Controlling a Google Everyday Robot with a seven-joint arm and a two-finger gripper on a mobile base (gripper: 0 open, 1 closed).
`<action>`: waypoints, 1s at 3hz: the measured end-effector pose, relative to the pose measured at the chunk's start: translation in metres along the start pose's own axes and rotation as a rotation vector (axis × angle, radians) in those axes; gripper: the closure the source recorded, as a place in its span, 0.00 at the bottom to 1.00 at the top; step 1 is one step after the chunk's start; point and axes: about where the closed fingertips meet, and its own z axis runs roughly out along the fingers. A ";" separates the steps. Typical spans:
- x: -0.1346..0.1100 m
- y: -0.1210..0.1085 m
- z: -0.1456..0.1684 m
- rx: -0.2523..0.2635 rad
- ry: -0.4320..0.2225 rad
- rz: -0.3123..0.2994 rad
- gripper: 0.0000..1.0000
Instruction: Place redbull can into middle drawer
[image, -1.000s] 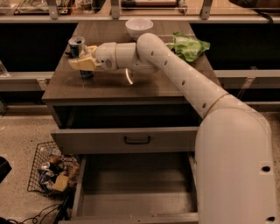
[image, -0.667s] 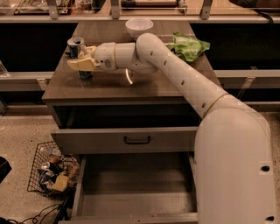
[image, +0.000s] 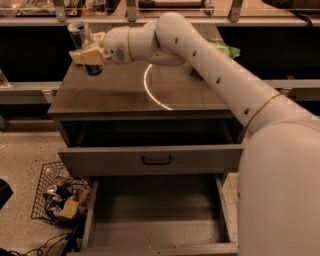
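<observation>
The redbull can (image: 80, 35), slim with a silver top and dark blue body, is over the back left corner of the cabinet top (image: 125, 92) and leans slightly left. My gripper (image: 88, 54) reaches in from the right and its yellowish fingers (image: 84, 56) are shut around the can's middle. The can's base is clear of the top. The middle drawer (image: 155, 220) is pulled far out below, with its bare grey floor and side walls showing and nothing in it.
Above the middle drawer, a drawer front with a dark bar handle (image: 156, 160) stands partly out. A green bag (image: 224, 49) lies at the back right of the top. A wire basket of clutter (image: 60, 195) sits on the floor at left. My white arm (image: 225, 75) crosses the top.
The gripper, still shut on the can, now sits higher and further left in view, and the can leans more. The white bowl no longer shows.
</observation>
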 end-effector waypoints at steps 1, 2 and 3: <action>-0.035 0.028 -0.012 0.009 0.039 -0.043 1.00; -0.068 0.074 -0.032 0.028 0.048 -0.092 1.00; -0.074 0.134 -0.053 0.043 0.044 -0.109 1.00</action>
